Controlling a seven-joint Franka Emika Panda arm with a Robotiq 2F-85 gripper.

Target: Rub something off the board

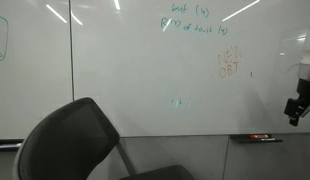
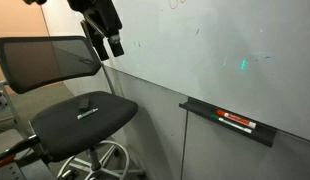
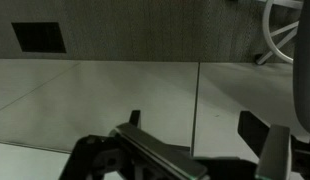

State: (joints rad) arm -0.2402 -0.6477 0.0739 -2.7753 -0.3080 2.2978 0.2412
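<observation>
The board [image 1: 135, 70] is a large glossy white wall whiteboard and shows in both exterior views [image 2: 225, 40]. It bears two lines of teal handwriting [image 1: 195, 20] and an orange boxy scribble [image 1: 228, 65]. The something is a tiny faint teal mark [image 1: 177, 101] low on the board, left of the scribble. My gripper [image 1: 295, 108] hangs at the right edge, apart from the board and well right of the mark. It also shows in an exterior view [image 2: 109, 42]. In the wrist view the gripper [image 3: 195, 128] is open and empty, facing the floor.
A black mesh office chair [image 1: 75, 145] stands in front of the board, below and left of the mark; it also shows in an exterior view [image 2: 80, 110]. A black marker tray [image 2: 230, 123] with red and green markers juts from the wall below the board.
</observation>
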